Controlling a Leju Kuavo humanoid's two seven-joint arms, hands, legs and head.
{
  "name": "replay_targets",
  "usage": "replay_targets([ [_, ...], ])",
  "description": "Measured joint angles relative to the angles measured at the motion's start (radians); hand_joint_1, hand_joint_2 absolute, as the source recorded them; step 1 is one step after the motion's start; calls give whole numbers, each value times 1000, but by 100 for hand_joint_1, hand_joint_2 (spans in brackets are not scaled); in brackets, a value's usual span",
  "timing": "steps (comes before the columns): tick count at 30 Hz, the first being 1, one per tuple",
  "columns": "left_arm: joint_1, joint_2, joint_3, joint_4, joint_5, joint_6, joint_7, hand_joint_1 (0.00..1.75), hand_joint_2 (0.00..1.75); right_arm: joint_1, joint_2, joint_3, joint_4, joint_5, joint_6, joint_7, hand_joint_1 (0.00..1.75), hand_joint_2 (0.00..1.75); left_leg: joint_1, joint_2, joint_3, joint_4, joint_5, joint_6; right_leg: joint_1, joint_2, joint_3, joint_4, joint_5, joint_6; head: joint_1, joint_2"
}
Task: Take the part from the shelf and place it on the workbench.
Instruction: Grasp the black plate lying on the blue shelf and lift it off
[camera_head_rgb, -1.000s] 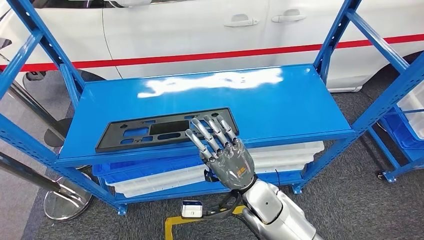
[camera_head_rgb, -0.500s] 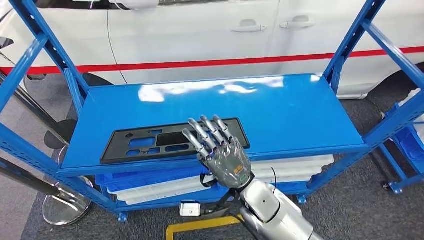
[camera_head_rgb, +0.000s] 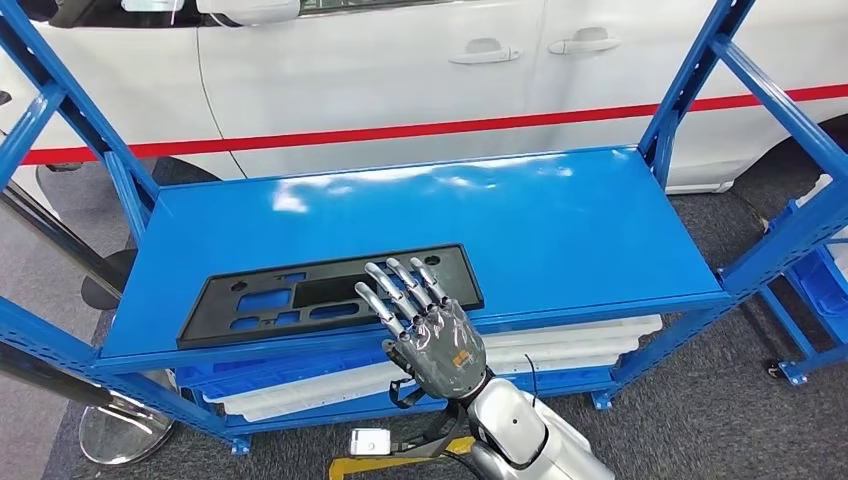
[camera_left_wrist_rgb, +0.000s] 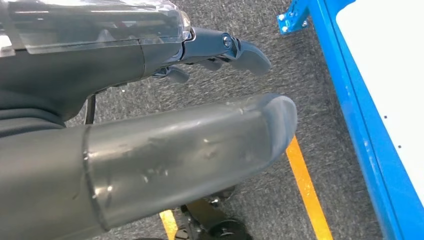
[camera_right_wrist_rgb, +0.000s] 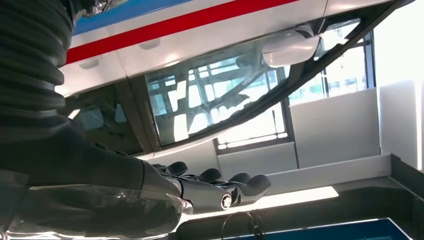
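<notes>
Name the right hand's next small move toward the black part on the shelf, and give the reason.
Probably ease the right hand forward and down onto the near edge of the black part. The hand is raised with its fingers spread and holds nothing, while the part lies flat at the front of the shelf, so a grip has yet to be made.
</notes>
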Motion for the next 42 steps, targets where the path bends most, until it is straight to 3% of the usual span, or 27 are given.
replay_targets([
  [2,1,1,-1,1,0,0,0,0,0,1,1,0,2,0,0,0,0,175,-4,0,4,-11,-2,12,1,0,0,1,-3,11,0,0],
  [3,1,1,-2,2,0,0,0,0,0,2,1,0,2,0,0,-1,0,175,-2,0,7,-15,11,20,2,0,0,1,-6,17,0,0],
  [5,0,1,-4,4,1,1,0,0,0,2,2,0,2,-3,1,-3,0,175,3,2,12,-24,21,32,2,0,-10,31,-30,26,0,0],
  [8,-3,2,-6,7,11,3,0,0,0,7,2,0,4,-19,15,-7,0,175,4,4,13,-29,22,43,-2,-1,-95,202,-117,35,0,0],
  [9,-3,3,-6,8,15,4,0,0,0,11,2,0,6,-26,21,-8,0,175,3,4,13,-29,21,43,-3,-1,-123,254,-132,37,0,0],
  [10,-3,4,-6,10,18,5,0,0,0,17,1,0,9,-31,27,-8,0,175,2,4,14,-28,20,44,-3,-1,-138,276,-128,38,0,0],
  [11,-3,5,-7,12,22,6,0,0,0,22,2,0,10,-35,30,-9,0,175,2,3,15,-28,19,44,-3,-2,-132,257,-105,37,0,0],
  [13,-4,6,-10,17,27,8,0,0,0,30,2,0,12,-43,39,-9,0,175,1,0,21,-27,14,41,-2,-3,-73,126,-31,30,0,0],
  [15,-6,6,-14,23,32,10,0,0,0,33,3,0,15,-58,49,-8,0,175,-2,-1,23,-24,9,33,3,-4,-23,18,9,20,0,0],
  [17,-8,8,-19,30,36,11,0,0,0,37,4,1,21,-76,55,-7,0,175,-4,-1,22,-24,7,23,8,-3,-16,-2,10,15,0,0],
  [20,-12,12,-27,37,43,15,1,0,0,46,8,0,37,-107,56,-6,0,175,-2,0,16,-3,-14,5,0,-3,-10,-15,16,0,0,0],
  [21,-14,14,-28,39,45,16,2,0,0,49,10,0,46,-116,54,-6,0,175,-1,0,-1,35,-38,-1,-3,-4,-7,-20,18,-5,0,0],
  [23,-16,15,-30,45,49,17,3,0,0,56,14,0,68,-129,51,-7,0,175,3,0,-61,161,-102,-11,-3,-6,-6,-21,18,-11,0,0],
  [24,-16,15,-30,47,50,18,4,0,0,61,16,0,82,-134,51,-8,0,175,4,0,-91,221,-123,-15,-3,-6,-6,-21,17,-12,0,0],
  [25,-16,16,-31,48,51,18,5,0,0,66,17,0,95,-138,51,-10,0,175,5,0,-108,253,-126,-17,-2,-6,-6,-20,17,-12,0,0],
  [26,-16,16,-31,50,52,18,7,0,0,70,18,0,108,-142,50,-12,0,175,6,0,-107,246,-109,-18,-3,-5,-5,-20,16,-11,0,0],
  [27,-17,16,-32,50,53,19,8,0,0,74,20,0,120,-145,50,-14,0,175,7,0,-85,198,-76,-18,-3,-4,-4,-19,15,-9,0,0],
  [29,-20,16,-33,51,54,19,11,0,0,77,26,0,139,-150,48,-18,0,175,6,0,-17,56,-11,-13,-1,-2,-2,-14,10,-3,0,0],
  [31,-23,16,-36,52,56,20,13,0,0,78,30,0,157,-155,46,-20,0,175,3,-1,18,-18,8,-2,2,-1,-3,-10,7,7,0,0],
  [35,-23,16,-46,57,60,19,18,0,0,75,38,0,191,-159,47,-20,0,175,4,-1,21,-30,14,26,0,-1,-9,5,-6,28,0,0],
  [37,-25,16,-54,60,63,16,21,0,0,66,41,-1,209,-157,53,-15,0,175,6,1,22,-35,18,37,-3,-1,-49,95,-61,37,0,0],
  [39,-26,16,-60,63,67,13,23,0,0,55,45,-1,226,-155,63,-9,0,175,5,3,20,-34,18,41,-5,-2,-114,230,-122,43,0,0],
  [40,-27,17,-63,66,68,12,24,0,0,50,46,-1,235,-154,68,-8,0,175,4,3,20,-34,18,42,-6,-2,-135,271,-130,45,0,0],
  [41,-27,17,-66,68,70,11,25,0,0,44,48,-1,242,-153,73,-7,0,175,4,2,21,-34,18,41,-7,-2,-139,276,-119,45,0,0],
  [42,-27,17,-71,70,70,10,25,0,0,37,52,-1,248,-153,78,-6,0,175,4,2,23,-33,17,40,-8,-2,-123,240,-90,43,0,0],
])
